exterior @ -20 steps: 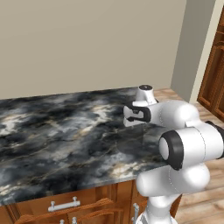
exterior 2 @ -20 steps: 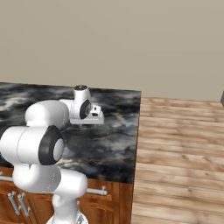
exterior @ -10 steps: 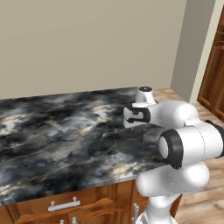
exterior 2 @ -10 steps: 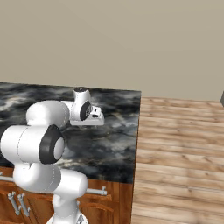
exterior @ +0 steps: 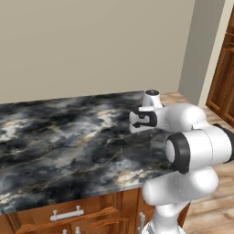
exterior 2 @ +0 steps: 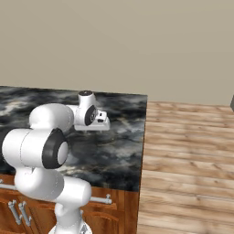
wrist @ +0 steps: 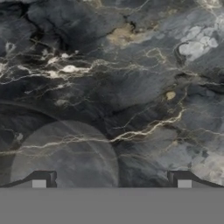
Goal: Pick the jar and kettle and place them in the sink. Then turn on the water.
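My gripper (exterior: 138, 122) hangs just above a black marble counter (exterior: 68, 137), near its right end, and points down at the stone. In the hand view the gripper (wrist: 111, 183) stands open, its two dark fingertips (wrist: 41, 179) wide apart with only veined marble (wrist: 131, 87) between them. From the right base camera the hand (exterior 2: 98, 119) sits over the counter (exterior 2: 123, 114), short of its right edge. The jar, the kettle, the sink and the water are out of view.
The counter ends at a right edge (exterior 2: 145, 137), with wooden floor (exterior 2: 187, 151) beyond it. A beige wall (exterior: 91, 45) runs behind the counter. Wooden drawers with metal handles (exterior: 66, 214) sit below the front edge. Tall wooden cabinets (exterior: 224, 68) stand at the far right.
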### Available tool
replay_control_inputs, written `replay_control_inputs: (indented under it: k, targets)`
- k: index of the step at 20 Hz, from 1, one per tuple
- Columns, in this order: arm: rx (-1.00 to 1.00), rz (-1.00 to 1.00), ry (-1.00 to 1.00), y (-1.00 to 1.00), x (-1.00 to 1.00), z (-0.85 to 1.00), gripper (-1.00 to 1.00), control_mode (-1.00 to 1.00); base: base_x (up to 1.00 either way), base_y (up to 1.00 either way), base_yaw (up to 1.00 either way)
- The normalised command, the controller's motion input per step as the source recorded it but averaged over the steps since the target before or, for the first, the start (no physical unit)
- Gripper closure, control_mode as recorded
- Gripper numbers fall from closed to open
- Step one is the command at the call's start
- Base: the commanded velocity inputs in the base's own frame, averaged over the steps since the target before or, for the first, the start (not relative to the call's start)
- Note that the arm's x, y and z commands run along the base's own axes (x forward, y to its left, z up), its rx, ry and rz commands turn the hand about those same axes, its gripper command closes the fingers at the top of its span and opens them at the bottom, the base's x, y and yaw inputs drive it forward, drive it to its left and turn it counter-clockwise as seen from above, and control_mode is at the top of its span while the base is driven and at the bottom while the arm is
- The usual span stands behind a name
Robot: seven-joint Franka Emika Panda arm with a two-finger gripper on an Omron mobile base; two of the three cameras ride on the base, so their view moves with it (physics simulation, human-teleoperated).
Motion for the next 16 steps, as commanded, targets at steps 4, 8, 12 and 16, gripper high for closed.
replay_control_inputs:
  k: [4,8,12,16]
  targets:
    - [0.00,0.00,0.00,0.00,0.02,-0.14,-1.00,-1.00,0.00,0.00,0.00]
    - [0.00,0.00,0.00,0.00,0.00,-0.20,-1.00,-1.00,0.00,0.00,0.00]
    - [0.00,0.00,0.00,0.00,0.00,-0.13,-1.00,-1.00,0.00,0.00,0.00]
    - [0.00,0.00,0.00,0.00,0.00,-0.10,-1.00,-1.00,0.00,0.00,0.00]
